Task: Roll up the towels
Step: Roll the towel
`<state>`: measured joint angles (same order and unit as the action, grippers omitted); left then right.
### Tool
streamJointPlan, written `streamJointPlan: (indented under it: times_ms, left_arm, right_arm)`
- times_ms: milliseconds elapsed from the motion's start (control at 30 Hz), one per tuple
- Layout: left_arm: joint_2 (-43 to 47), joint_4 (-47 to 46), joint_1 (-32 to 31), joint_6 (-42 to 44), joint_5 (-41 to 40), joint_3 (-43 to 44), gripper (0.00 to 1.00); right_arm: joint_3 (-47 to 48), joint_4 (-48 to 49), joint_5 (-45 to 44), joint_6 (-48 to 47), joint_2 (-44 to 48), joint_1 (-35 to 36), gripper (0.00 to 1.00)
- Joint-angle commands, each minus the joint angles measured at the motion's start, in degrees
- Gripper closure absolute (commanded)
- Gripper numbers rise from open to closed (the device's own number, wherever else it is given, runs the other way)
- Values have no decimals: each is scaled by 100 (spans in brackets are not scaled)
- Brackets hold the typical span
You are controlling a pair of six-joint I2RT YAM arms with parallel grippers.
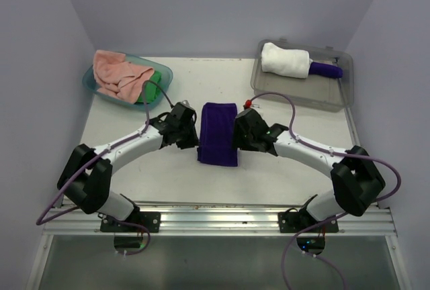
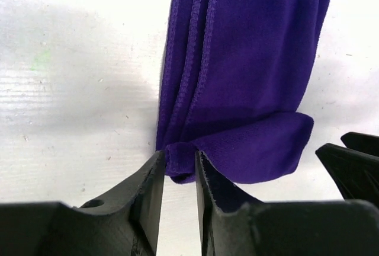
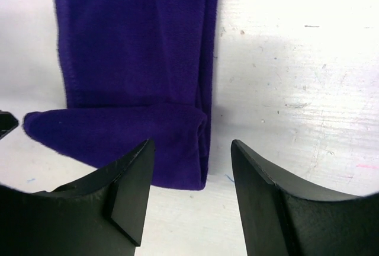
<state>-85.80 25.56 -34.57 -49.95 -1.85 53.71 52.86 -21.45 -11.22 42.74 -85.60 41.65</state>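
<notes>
A dark purple towel (image 1: 218, 133) lies folded into a long strip at mid-table, its near end turned over on itself (image 2: 254, 149). My left gripper (image 2: 179, 155) is at that end's left corner, jaws a little apart with the cloth's corner sitting between the tips. At the right corner my right gripper (image 3: 192, 144) is part open, and the towel (image 3: 136, 48) edge lies just ahead of the gap. In the top view the left gripper (image 1: 191, 132) and right gripper (image 1: 238, 132) flank the strip. A pink towel (image 1: 119, 75) and a green towel (image 1: 154, 80) lie in the tub. A rolled white towel (image 1: 285, 60) rests in the tray.
The teal tub (image 1: 93, 82) stands at the back left and the clear tray (image 1: 336, 95) at the back right. A purple object (image 1: 326, 70) lies beside the white roll. A small red item (image 1: 248, 103) sits near the towel's far right.
</notes>
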Motion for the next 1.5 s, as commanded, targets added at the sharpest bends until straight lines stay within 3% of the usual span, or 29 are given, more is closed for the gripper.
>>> streamJointPlan:
  times_ms: [0, 100, 267, 400, 667, 967, 1033, 1133, 1467]
  left_arm:
    - [178, 327, -59, -58, -194, 148, 71]
    - [169, 134, -147, -137, -97, 26, 71]
    - [-59, 72, -156, -85, -149, 86, 66]
    - [-332, -34, -156, -76, -228, 183, 65]
    - [-815, -25, -138, 73, -316, 403, 64]
    - [-570, 159, 81, 258, -430, 368, 57]
    - [-508, 212, 143, 258, -492, 298, 45]
    - [-315, 142, 275, 293, -457, 87, 36]
    - [677, 177, 863, 241, -475, -379, 36]
  right_arm:
    - [251, -35, -108, -82, 272, 1, 41]
    - [321, 36, 67, -117, 176, 80, 43]
    - [313, 211, 304, -108, -35, 168, 68]
    - [444, 414, 480, -91, -429, 159, 79]
    - [454, 686, 455, 32, -1441, 168, 84]
    - [269, 695, 191, 208, -1828, 159, 84]
    - [277, 677, 226, 217, -1889, 116, 84]
    - [260, 660, 261, 235, -1934, 89, 84]
    - [137, 651, 287, 217, -1899, 89, 84]
